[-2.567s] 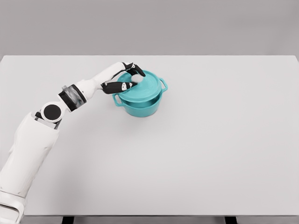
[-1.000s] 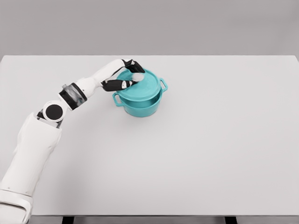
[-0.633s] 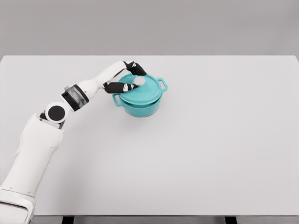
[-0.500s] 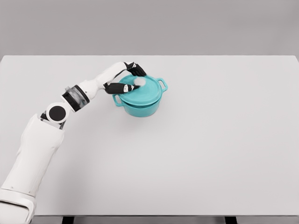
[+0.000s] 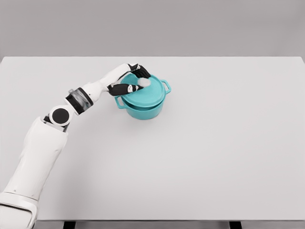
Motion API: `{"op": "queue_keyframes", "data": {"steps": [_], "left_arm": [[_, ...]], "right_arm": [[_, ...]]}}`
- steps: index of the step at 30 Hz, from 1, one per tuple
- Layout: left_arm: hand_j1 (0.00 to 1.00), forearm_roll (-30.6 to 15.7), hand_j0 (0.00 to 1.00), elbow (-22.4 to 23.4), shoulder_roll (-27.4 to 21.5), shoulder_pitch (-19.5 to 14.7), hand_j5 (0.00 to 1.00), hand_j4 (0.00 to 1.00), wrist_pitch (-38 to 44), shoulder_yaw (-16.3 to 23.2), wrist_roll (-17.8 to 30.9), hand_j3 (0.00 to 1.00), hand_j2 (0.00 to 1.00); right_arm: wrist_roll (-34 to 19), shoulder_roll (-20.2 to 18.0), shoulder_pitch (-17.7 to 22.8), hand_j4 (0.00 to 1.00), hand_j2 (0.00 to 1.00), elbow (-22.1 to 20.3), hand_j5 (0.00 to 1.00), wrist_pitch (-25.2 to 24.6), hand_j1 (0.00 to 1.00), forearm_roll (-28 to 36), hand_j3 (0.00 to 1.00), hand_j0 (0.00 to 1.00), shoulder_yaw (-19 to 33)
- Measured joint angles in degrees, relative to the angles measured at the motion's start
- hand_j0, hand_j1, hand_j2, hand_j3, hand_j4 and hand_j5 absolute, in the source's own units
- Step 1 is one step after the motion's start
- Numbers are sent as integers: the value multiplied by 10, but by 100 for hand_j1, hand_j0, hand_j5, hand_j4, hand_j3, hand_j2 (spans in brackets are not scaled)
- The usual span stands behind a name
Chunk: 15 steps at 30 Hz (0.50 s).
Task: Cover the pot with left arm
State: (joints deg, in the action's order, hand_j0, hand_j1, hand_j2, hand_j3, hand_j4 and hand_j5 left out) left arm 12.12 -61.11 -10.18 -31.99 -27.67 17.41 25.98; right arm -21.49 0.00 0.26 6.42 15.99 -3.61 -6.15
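A teal pot [image 5: 142, 109] with two side handles stands on the white table [image 5: 214, 143], left of the middle and toward the back. Its teal lid [image 5: 151, 94] lies tilted on the pot's rim. The lid's white knob [image 5: 144, 82] sits between the black fingers and thumb of my left hand [image 5: 137, 80], which reaches in from the lower left and is shut on the knob. The hand covers the lid's left part.
My left arm stretches across the table's left side from the lower left corner. The table's far edge [image 5: 152, 57] runs just behind the pot, with a grey wall beyond it.
The lid was tilted and raised above the pot; it has come down and still sits tilted on the rim. My left hand moved slightly right with it.
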Motion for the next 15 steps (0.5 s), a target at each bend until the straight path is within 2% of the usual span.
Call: {"op": "queue_keyframes", "data": {"steps": [1, 2, 4, 15], "left_arm": [[59, 0, 59, 0, 0, 0, 59, 59, -1, 0, 0, 59, 59], [71, 0, 71, 0, 0, 0, 71, 71, -1, 0, -1, 71, 71], [77, -1, 77, 0, 0, 0, 77, 77, -1, 0, -1, 77, 77], [80, -4, 80, 0, -3, 0, 80, 80, -1, -2, -1, 80, 80]], "right_arm": [[0, 0, 0, 100, 100, 0, 100, 0, 100, 0, 100, 100, 0], [0, 0, 0, 100, 100, 0, 100, 0, 100, 0, 100, 100, 0], [0, 0, 0, 100, 100, 0, 100, 0, 100, 0, 100, 100, 0], [0, 0, 0, 100, 100, 0, 100, 0, 100, 0, 100, 100, 0]]}}
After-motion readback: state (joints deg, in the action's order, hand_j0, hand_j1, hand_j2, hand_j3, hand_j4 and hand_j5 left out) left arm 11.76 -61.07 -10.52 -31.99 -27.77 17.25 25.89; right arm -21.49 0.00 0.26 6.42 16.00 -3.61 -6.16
